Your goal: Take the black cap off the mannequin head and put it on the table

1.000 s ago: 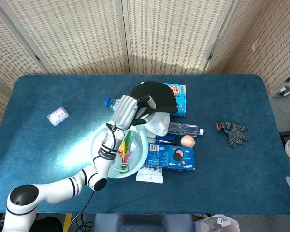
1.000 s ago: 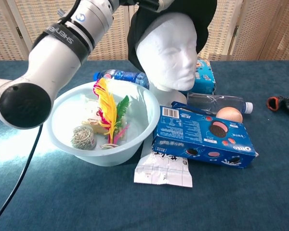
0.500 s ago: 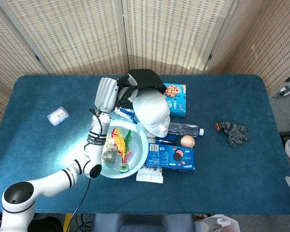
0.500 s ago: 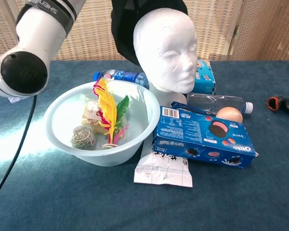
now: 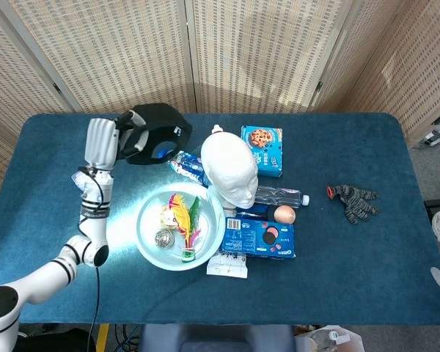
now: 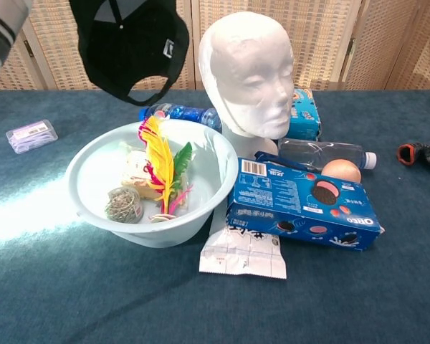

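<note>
The black cap (image 5: 158, 130) is off the white mannequin head (image 5: 231, 170) and hangs in the air to its left, gripped at its edge by my left hand (image 5: 103, 141). In the chest view the cap (image 6: 129, 46) dangles with its open side facing the camera, above the table and the bowl's far rim, well apart from the bare mannequin head (image 6: 247, 68). Only a bit of the left arm shows there, at the top left corner. My right hand appears in neither view.
A pale bowl (image 5: 141, 231) with feathers and small items sits in front of the mannequin. Around it lie a water bottle (image 5: 188, 167), an Oreo box (image 5: 260, 236), a cookie box (image 5: 262, 145), a clear bottle (image 5: 279, 196), a small plastic case (image 5: 87, 176) and a glove (image 5: 354, 199).
My left hand has lifted the cap off the mannequin head and carried it to the left, away from the head. The head now stands bare.
</note>
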